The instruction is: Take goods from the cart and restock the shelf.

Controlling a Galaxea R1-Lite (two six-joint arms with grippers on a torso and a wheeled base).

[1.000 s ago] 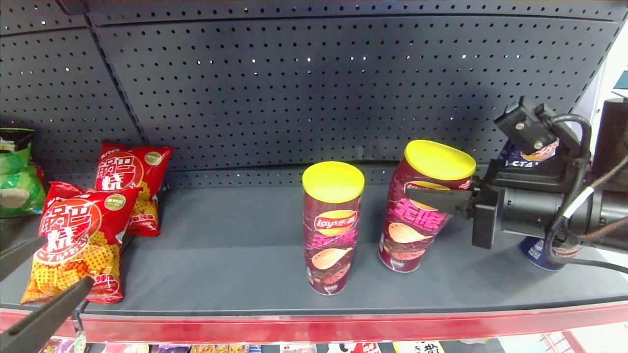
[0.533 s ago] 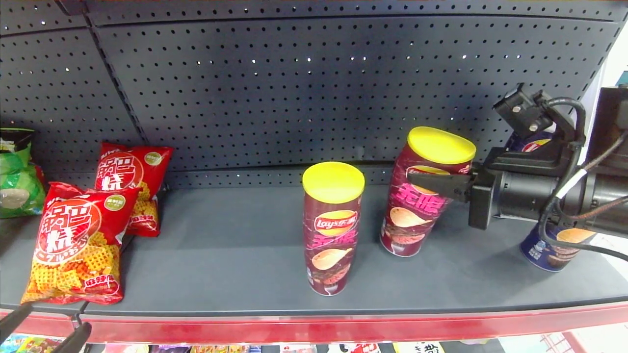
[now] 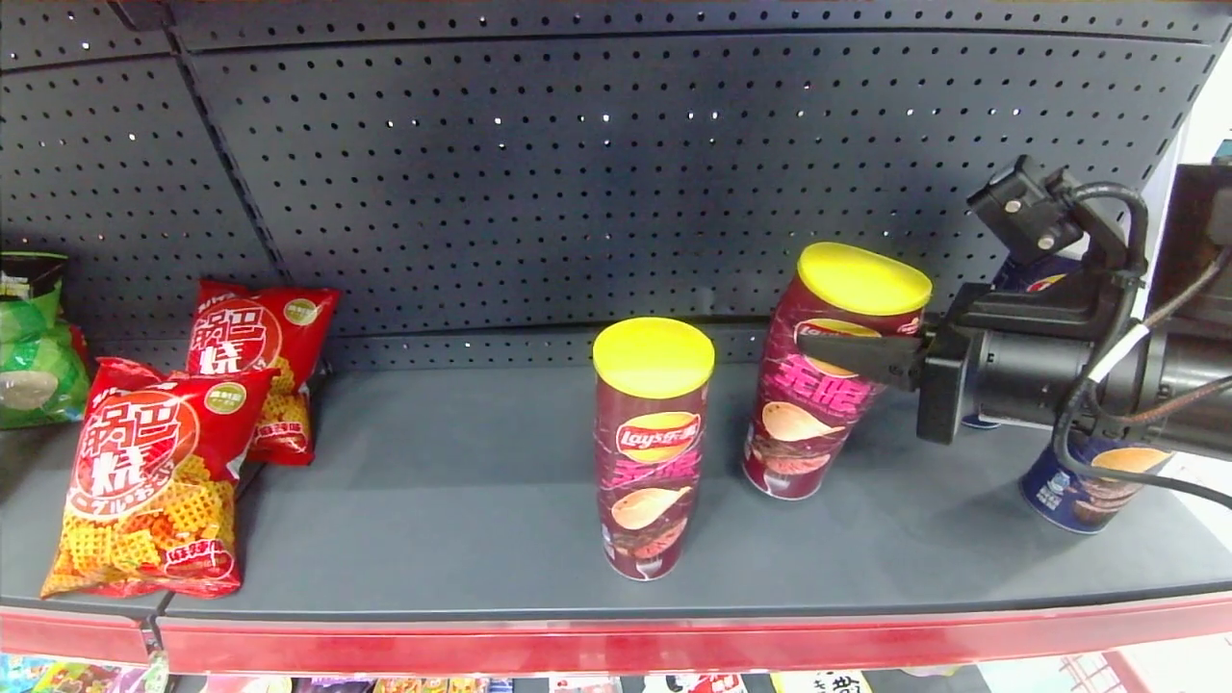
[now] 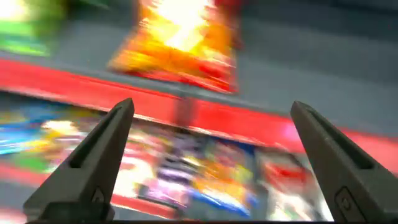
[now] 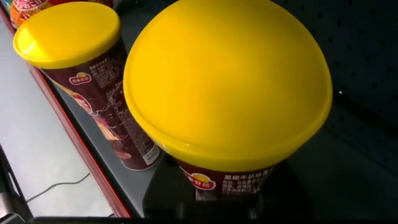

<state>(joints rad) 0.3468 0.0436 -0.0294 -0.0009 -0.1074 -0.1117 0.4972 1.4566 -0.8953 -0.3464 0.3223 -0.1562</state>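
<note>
Setting: a shop, snack aisle. Evidence: a grey shelf [image 3: 462, 520] with a red front rail [image 3: 674, 643] and a dark perforated back panel [image 3: 577, 192]. It is stocked with packaged goods: a yellow-lidded chip canister [image 3: 653, 452], a second canister [image 3: 813, 385] behind it to the right, a blue canister [image 3: 1083, 491], red snack bags [image 3: 144, 481] and a green bag [image 3: 34, 356]. More bright packets [image 4: 205, 180] line the tier below the rail.
</note>
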